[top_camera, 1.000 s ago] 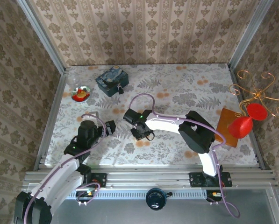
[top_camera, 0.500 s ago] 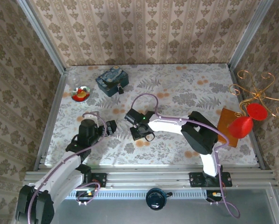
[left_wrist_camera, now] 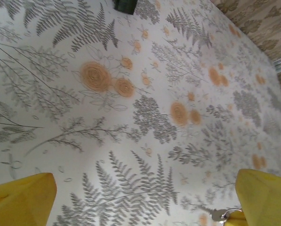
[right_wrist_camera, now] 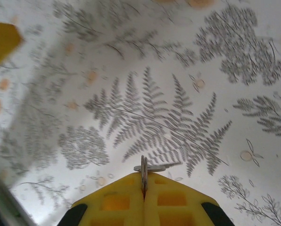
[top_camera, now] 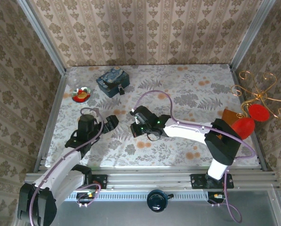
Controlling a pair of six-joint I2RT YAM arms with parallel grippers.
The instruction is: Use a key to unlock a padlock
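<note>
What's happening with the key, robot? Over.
Left gripper open, empty. Right gripper shut on the key. Padlock at the blue box, not reached yet. Nothing blocking.

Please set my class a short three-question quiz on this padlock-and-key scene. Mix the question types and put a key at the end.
1. True or false: the right end effector is shut on the key.
2. Multiple choice: where is the padlock?
A. beside the blue box, far left on the table
B. between the two arm bases
C. hanging on the back wall
3. Fill in: the left end effector has its fingers ____ (open or shut).

Key: 1 true; 2 A; 3 open.
</note>
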